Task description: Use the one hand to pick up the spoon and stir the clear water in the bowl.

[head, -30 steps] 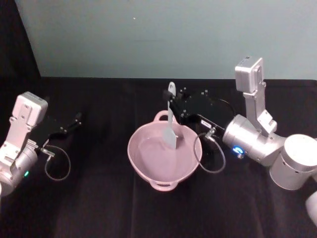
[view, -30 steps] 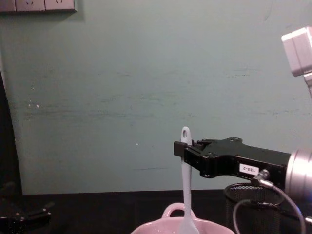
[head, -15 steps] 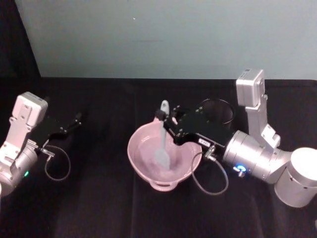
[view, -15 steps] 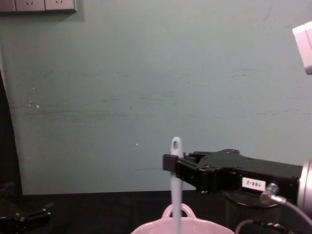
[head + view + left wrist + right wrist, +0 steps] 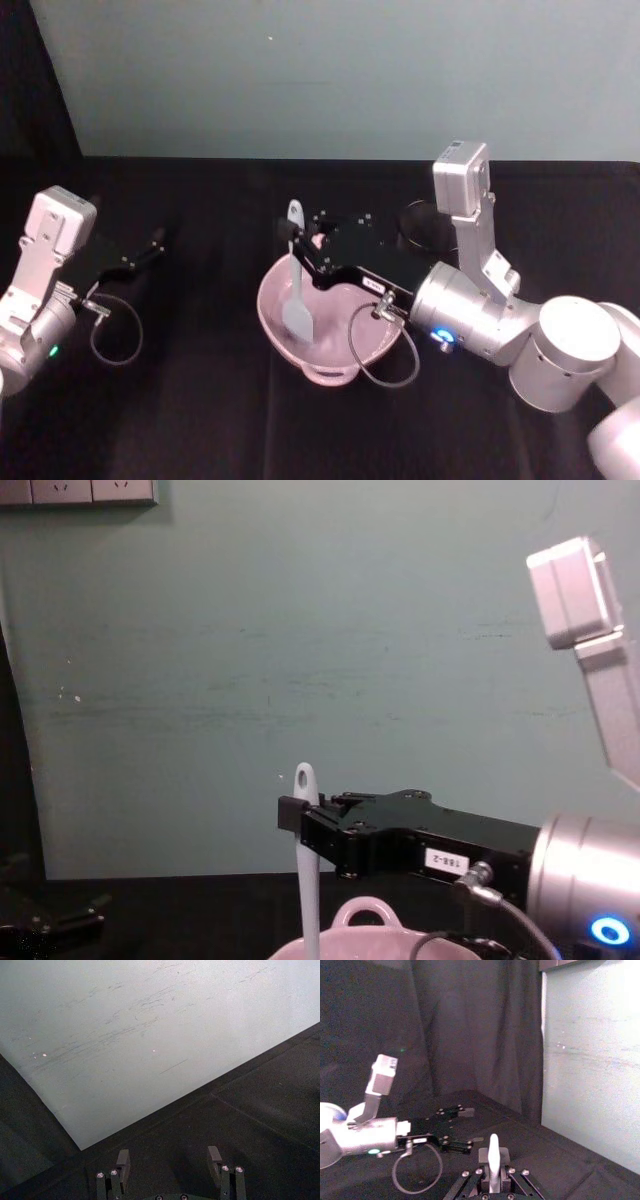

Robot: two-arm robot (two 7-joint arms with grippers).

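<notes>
The right gripper (image 5: 293, 236) pinches the slim white spoon (image 5: 296, 300) high on its handle, blade dipped in the pink bowl (image 5: 330, 374); it looks light, stiff, slippery. The left gripper (image 5: 150, 244) idles well apart, jaws spread.

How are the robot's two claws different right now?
The right claw is shut on the white spoon; the left claw is open and holds nothing. The right claw reaches over the pink bowl, with the spoon's blade down inside it; the left claw sits far from the bowl, at the left side of the table. Both are black on silver wrists.
</notes>
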